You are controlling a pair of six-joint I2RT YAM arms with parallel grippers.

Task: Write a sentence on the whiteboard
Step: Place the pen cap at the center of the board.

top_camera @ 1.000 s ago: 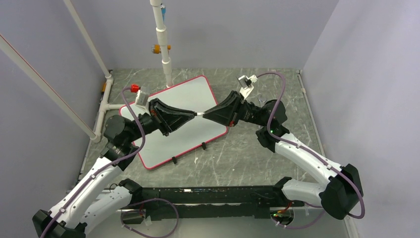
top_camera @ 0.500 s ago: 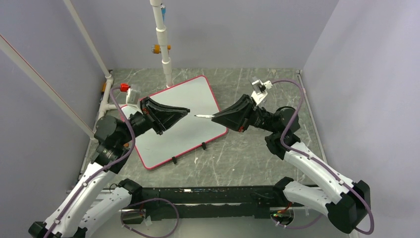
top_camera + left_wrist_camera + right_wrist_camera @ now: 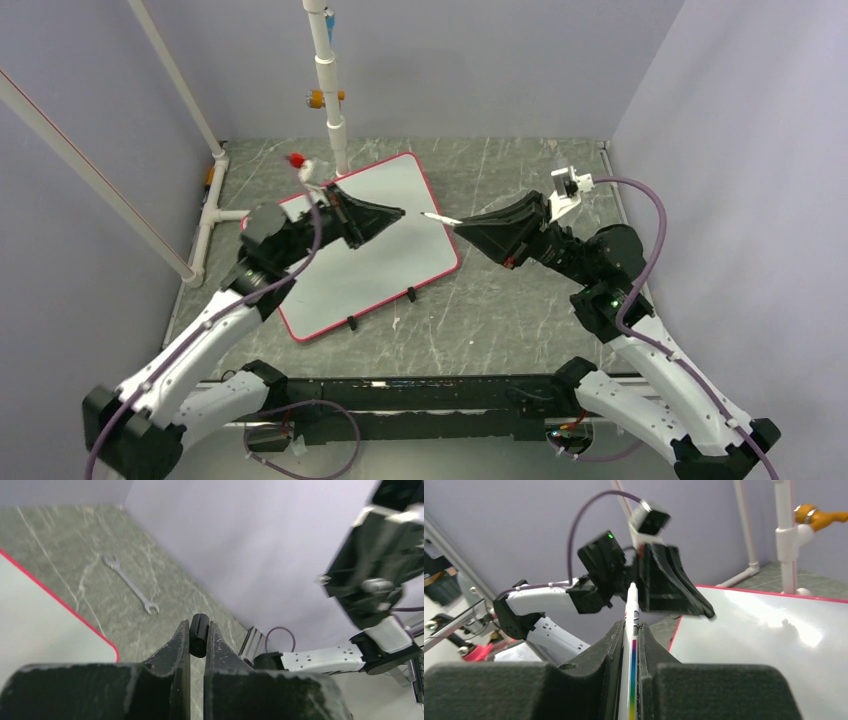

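Observation:
The whiteboard (image 3: 370,270) lies tilted on the table, white with a red rim. It also shows in the left wrist view (image 3: 35,620) and the right wrist view (image 3: 774,645). No sentence shows on it; its surface is blank. My right gripper (image 3: 458,226) is shut on a white marker (image 3: 631,630) with a rainbow stripe. The marker's bare tip (image 3: 435,217) points left, above the board's right edge. My left gripper (image 3: 398,212) hovers above the board's far part, shut on the marker's black cap (image 3: 198,635). A small gap separates the two grippers.
A white pipe stand (image 3: 335,110) rises behind the board. Two black clips (image 3: 410,294) sit at the board's near edge. A metal wrench (image 3: 130,583) lies on the grey marbled table to the right of the board. Purple walls close in the back and the sides.
The two grippers, joined at the marker a second ago, have pulled apart. The cap came off with my left gripper. My right gripper drew back to the right with the marker.

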